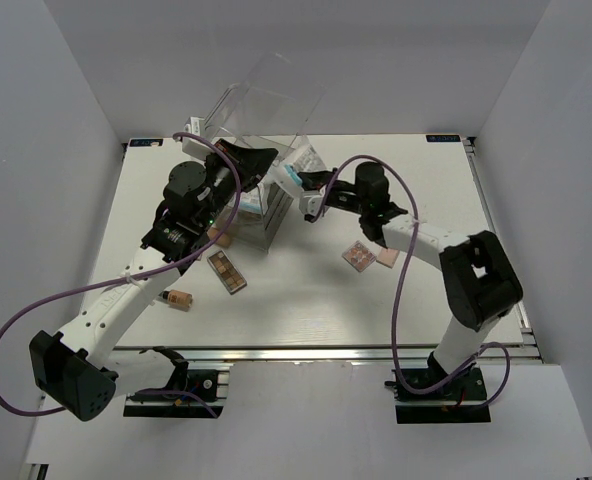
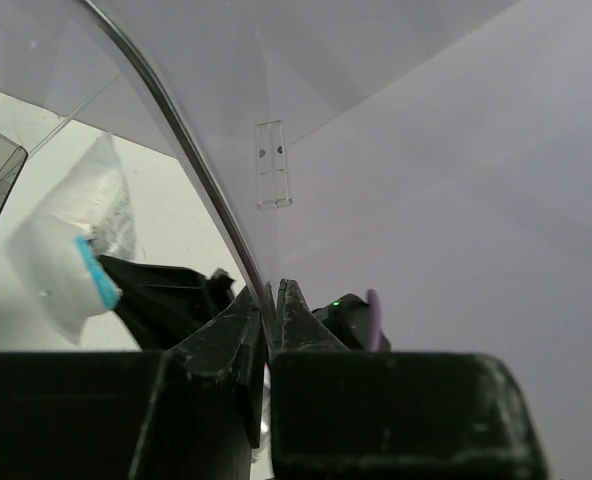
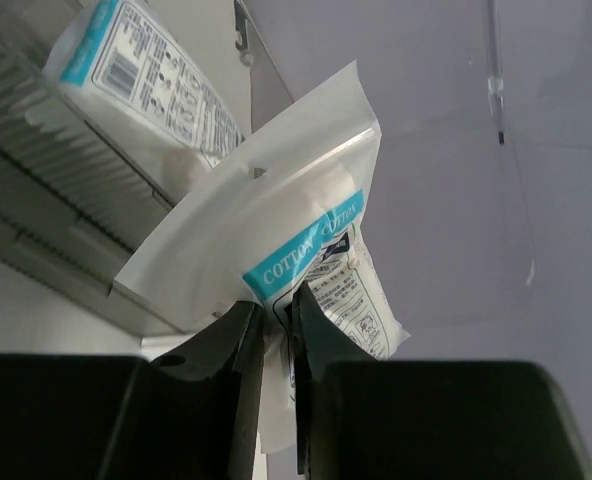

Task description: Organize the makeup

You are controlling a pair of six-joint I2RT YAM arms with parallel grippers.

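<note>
Right pincer [image 3: 277,300], nearly shut, pinches a packet [image 3: 276,220] by its edge; the packet sticks out far past its tips, beside the box [image 1: 264,215]. Left pincer [image 2: 272,310] is clamped on the lid [image 2: 396,150]. That thin pinch could let the packet slip and fall outside the box

A large clear plastic box with drawers [image 1: 264,222] stands on the white surface [image 1: 306,300]. Its transparent lid [image 1: 276,95] is tilted up, its edge pinched between the left fingers [image 2: 226,350].
</note>
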